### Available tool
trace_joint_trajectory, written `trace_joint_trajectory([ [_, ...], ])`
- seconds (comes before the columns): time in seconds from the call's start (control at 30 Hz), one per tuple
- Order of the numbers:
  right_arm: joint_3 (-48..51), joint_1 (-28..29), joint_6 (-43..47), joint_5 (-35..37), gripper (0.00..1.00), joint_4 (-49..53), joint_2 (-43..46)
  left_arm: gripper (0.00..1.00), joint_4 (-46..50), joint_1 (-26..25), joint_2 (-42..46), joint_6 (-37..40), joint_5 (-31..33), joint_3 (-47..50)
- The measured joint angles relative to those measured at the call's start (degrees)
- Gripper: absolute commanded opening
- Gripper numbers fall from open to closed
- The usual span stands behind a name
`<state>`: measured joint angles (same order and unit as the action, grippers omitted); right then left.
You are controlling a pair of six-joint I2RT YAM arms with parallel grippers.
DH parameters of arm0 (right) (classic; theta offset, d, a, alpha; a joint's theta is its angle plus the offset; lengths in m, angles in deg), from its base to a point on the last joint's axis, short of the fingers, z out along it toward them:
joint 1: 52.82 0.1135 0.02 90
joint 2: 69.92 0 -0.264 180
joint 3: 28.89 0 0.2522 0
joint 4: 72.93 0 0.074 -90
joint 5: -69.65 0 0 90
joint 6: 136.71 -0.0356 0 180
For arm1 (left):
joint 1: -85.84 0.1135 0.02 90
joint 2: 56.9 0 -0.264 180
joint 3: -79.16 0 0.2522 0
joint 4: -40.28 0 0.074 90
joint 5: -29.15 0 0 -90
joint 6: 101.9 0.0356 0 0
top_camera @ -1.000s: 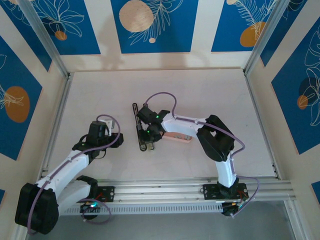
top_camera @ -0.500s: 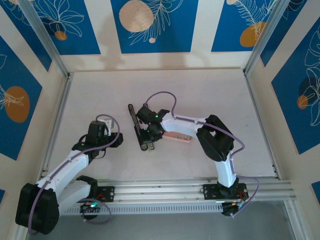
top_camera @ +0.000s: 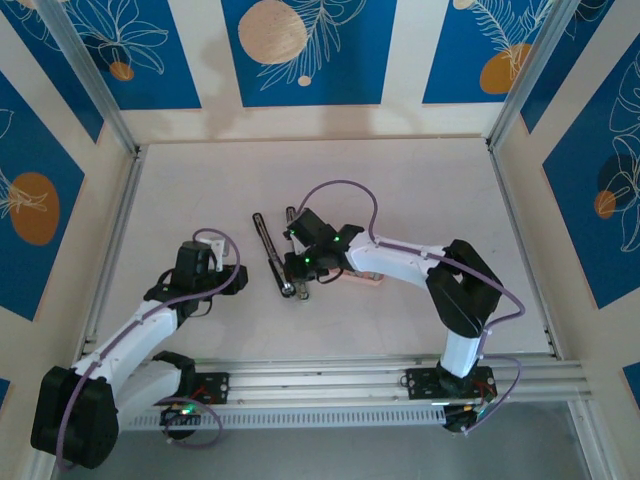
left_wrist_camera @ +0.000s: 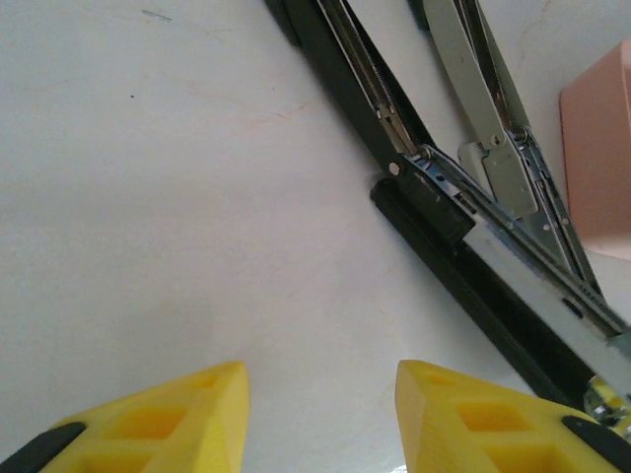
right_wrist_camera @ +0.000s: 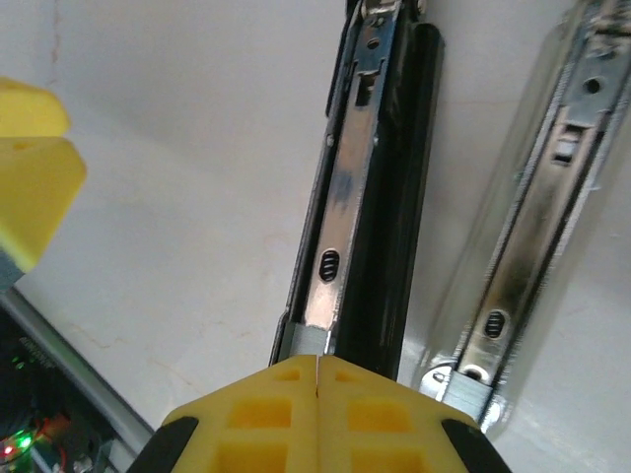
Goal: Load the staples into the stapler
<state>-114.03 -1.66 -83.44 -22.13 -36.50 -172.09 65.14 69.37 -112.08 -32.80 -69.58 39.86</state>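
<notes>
Top external, right arm point(top_camera: 402, 258) extended to stapler point(top_camera: 271, 253)

Even overhead light is washing the worktop point(top_camera: 420, 180); shadows are falling faint; glare is streaking the stapler point(right_wrist_camera: 333, 227) along its metal channel.

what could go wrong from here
The stapler lies open and unheld: the left fingers are open short of it, so the shut right fingers at its channel end could shove it askew. The pink tray sits close beside the hinge and could get bumped.
</notes>
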Motion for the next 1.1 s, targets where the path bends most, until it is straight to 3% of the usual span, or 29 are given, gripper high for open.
trace_joint_trajectory([
  [0.17,-0.37,0.37,0.39,-6.12,0.00,-1.05,-1.01,0.44,-0.02,0.02,0.00,-0.02,-0.28,0.02],
  [0.37,-1.11,1.03,0.83,-8.50,0.00,0.31,-3.43,0.44,-0.02,0.02,0.39,-0.02,-0.98,0.33],
  [0.43,-1.14,1.03,0.83,-8.48,0.01,0.74,-3.39,0.44,-0.02,0.02,0.39,-0.04,-1.33,0.39],
  [0.53,-1.18,1.03,0.94,-7.98,0.11,1.46,-3.39,0.44,-0.02,0.04,0.39,-0.04,-1.60,0.50],
  [0.67,-1.99,1.36,1.79,-5.68,0.17,4.02,-3.41,0.44,-0.09,0.09,0.37,-0.09,-1.75,0.55],
  [1.1,-11.34,2.75,3.87,-1.40,0.22,10.47,-8.63,0.44,-0.44,0.09,0.37,-0.24,-1.75,0.66],
])
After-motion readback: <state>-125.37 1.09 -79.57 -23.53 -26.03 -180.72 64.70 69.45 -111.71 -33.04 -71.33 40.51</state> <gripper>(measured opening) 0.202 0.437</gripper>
